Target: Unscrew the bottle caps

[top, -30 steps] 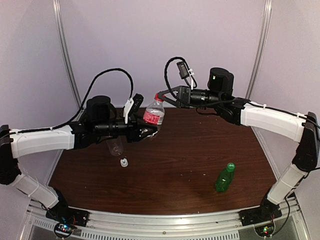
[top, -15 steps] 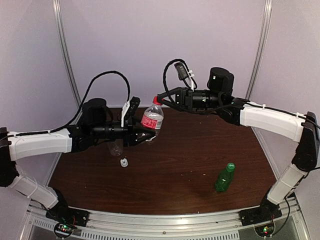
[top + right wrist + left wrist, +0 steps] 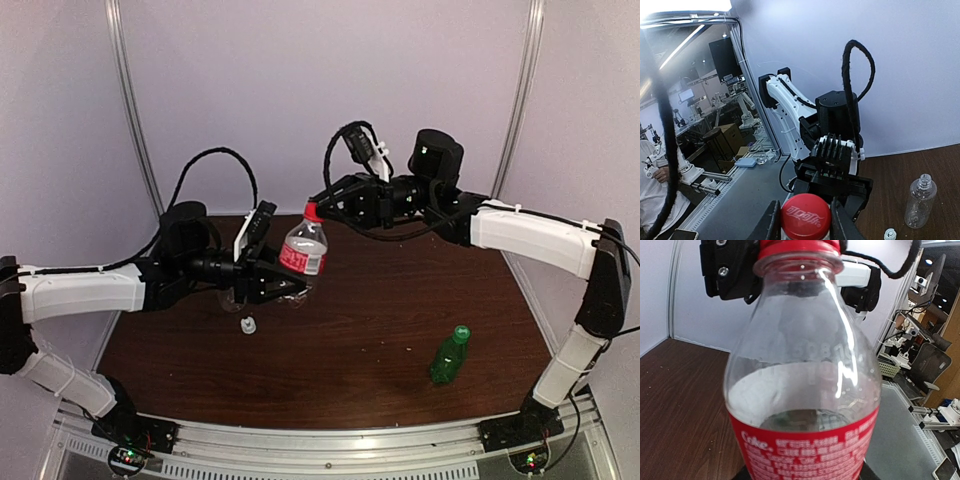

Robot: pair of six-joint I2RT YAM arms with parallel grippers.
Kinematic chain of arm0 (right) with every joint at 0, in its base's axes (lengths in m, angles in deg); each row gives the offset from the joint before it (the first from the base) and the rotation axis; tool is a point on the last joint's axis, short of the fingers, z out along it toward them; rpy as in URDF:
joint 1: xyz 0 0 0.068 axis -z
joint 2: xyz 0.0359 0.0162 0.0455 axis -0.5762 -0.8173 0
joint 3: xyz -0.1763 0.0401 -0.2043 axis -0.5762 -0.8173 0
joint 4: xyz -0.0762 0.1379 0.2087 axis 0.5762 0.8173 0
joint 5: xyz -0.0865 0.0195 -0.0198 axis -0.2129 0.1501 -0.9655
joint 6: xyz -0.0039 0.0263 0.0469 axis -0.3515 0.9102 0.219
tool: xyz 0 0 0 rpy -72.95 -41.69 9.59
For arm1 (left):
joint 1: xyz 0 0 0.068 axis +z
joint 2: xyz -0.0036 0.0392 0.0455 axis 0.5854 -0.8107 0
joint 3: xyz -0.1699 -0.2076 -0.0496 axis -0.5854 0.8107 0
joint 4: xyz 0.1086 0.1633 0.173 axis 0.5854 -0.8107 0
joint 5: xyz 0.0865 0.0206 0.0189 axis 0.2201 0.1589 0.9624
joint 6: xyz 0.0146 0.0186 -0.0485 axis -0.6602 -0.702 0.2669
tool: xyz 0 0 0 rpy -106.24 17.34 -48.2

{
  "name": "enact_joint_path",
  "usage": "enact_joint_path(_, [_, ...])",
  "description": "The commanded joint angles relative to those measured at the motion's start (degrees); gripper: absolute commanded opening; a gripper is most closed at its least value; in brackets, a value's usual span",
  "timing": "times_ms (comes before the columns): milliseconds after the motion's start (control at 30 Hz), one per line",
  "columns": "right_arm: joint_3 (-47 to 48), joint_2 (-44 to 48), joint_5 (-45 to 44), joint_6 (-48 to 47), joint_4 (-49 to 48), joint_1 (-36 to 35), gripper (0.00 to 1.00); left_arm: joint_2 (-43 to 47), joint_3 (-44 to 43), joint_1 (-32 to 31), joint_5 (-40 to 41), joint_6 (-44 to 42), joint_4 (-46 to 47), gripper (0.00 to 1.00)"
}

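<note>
A clear Coke bottle (image 3: pixel 303 250) with a red label is held in the air over the back of the table. My left gripper (image 3: pixel 285 286) is shut on its lower body; in the left wrist view the bottle (image 3: pixel 800 390) fills the frame. My right gripper (image 3: pixel 318 206) is shut on its round red cap (image 3: pixel 312 211), one finger on each side of the cap (image 3: pixel 805 217). The white nozzle cap (image 3: pixel 247 324) lies loose on the table near an uncapped clear bottle (image 3: pixel 920 200). A green bottle (image 3: pixel 449 355) stands at front right, its green cap (image 3: pixel 461 330) on.
The brown table (image 3: pixel 350 330) is bounded by white walls at the back and sides. The uncapped clear bottle (image 3: pixel 233 297) stands partly hidden behind my left gripper. Black cables loop above both wrists.
Both grippers and the Coke bottle have shifted slightly down and nearer in the top view, and the bottle stands a little more upright. Both grips are unchanged.
</note>
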State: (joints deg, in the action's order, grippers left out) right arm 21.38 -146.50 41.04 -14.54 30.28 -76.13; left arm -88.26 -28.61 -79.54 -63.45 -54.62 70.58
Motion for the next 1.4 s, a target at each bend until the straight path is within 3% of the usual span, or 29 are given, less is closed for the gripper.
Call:
enact_joint_path(0, [3.5,0.0,-7.0,-3.5,10.7,1.0,0.34,2.3,-1.2,-0.3,-1.4,-1.7,3.6,0.22])
enact_joint_path(133, [3.4,2.4,-12.6,-3.6,14.4,0.9,0.58,2.5,-2.0,-0.3,3.5,-3.3,0.4,0.22])
enact_joint_path(300, [3.4,5.1,-21.0,-3.9,19.1,0.0,0.77,2.6,-3.2,-0.3,10.7,-5.0,-4.1,0.22])
enact_joint_path(633, [4.3,5.7,-38.0,-1.9,22.1,-4.4,0.80,2.2,-3.9,-0.3,17.4,-5.0,-5.8,0.21])
enact_joint_path(967, [4.7,4.5,-39.0,-2.4,21.6,-5.7,0.53,1.7,-4.0,-0.3,18.7,-4.9,-6.3,0.21])
enact_joint_path(1367, [1.5,6.1,-35.4,-3.5,17.3,-5.7,0.08,1.7,-3.3,-0.3,19.0,-5.4,-6.1,0.20])
